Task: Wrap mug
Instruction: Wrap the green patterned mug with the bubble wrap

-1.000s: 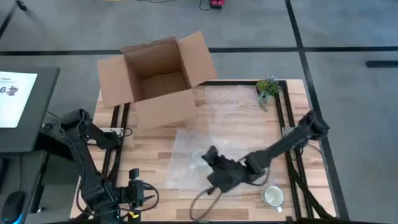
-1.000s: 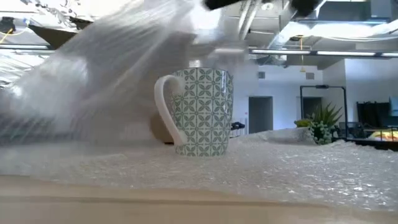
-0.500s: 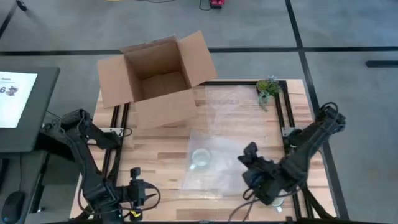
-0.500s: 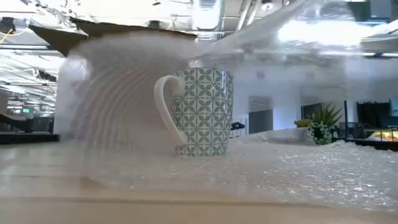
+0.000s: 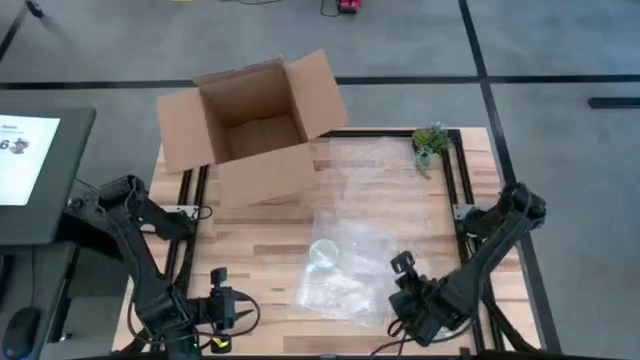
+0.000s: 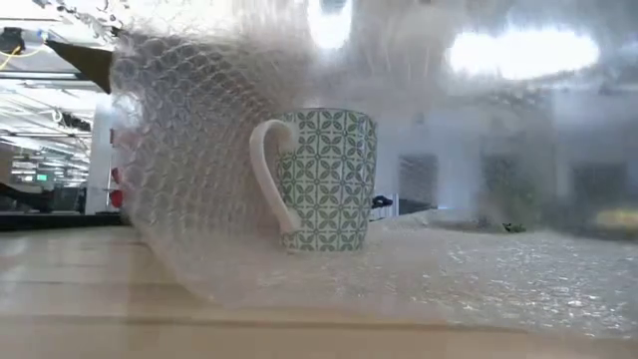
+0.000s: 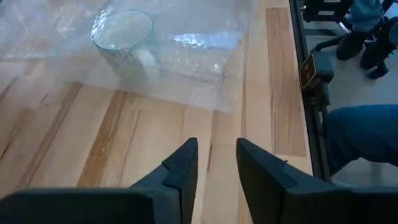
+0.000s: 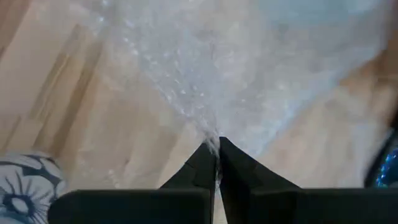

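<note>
1. A grey floor (image 5: 560, 60) crossed by dark lines surrounds the wooden table (image 5: 260, 290).
2. An open cardboard box (image 5: 250, 120) sits at the table's far left corner.
3. A small potted plant (image 5: 431, 142) stands at the far right corner.
4. A screen (image 5: 25, 150) lies beyond the left edge.
5. Ceiling lights (image 6: 518, 52) glow overhead.

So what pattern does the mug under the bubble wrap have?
The mug has a green-and-white geometric tile pattern with a white handle, clearest in the low view.

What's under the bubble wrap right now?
The bubble wrap, pinched by the right gripper, drapes over the patterned mug, which stands upright on the wooden table. The mug's inside is veiled by the wrap.
</note>
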Robot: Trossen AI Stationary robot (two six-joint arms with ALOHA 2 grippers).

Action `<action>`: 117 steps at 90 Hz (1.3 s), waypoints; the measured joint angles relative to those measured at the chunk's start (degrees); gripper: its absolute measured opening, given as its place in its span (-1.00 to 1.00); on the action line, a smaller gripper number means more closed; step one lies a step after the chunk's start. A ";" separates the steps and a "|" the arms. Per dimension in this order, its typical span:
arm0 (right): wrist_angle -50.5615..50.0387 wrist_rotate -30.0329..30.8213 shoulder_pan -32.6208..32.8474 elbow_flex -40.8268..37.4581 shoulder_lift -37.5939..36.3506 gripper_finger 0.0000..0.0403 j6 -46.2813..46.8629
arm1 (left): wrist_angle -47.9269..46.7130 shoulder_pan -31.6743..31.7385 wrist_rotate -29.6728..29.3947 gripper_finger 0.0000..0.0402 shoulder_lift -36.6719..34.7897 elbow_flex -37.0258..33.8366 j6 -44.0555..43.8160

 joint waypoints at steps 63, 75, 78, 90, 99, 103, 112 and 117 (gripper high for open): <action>-15.23 -0.68 -5.42 16.42 5.99 -0.41 -2.90 | -0.05 0.11 -0.83 -0.55 0.00 0.00 0.68; -13.22 2.59 -9.66 23.38 4.93 -0.40 -3.26 | -0.70 0.00 -0.89 -0.55 0.07 0.00 0.49; -11.59 2.57 -11.02 24.68 4.81 -0.41 -3.72 | -1.11 -0.02 -1.27 -0.55 0.33 0.02 -0.01; -2.95 -2.63 -17.71 26.04 5.18 -0.50 -6.79 | -3.69 -0.35 -3.40 -0.55 2.00 0.02 -2.81; 0.23 -10.99 -21.84 24.57 5.37 -0.60 -6.53 | -4.72 -0.77 -3.40 -0.55 3.92 0.04 -4.79; 1.30 -13.07 -23.09 22.93 5.36 -0.65 -6.46 | -5.09 -1.11 -3.33 -0.55 4.75 0.02 -5.22; 4.13 -15.87 -23.71 17.28 5.40 -0.73 -5.79 | -5.31 -1.82 -3.42 -0.55 6.19 0.02 -6.06; 4.91 -16.59 -23.71 13.57 5.45 -0.78 -4.63 | -5.54 -2.25 -3.37 -0.55 6.97 0.00 -6.88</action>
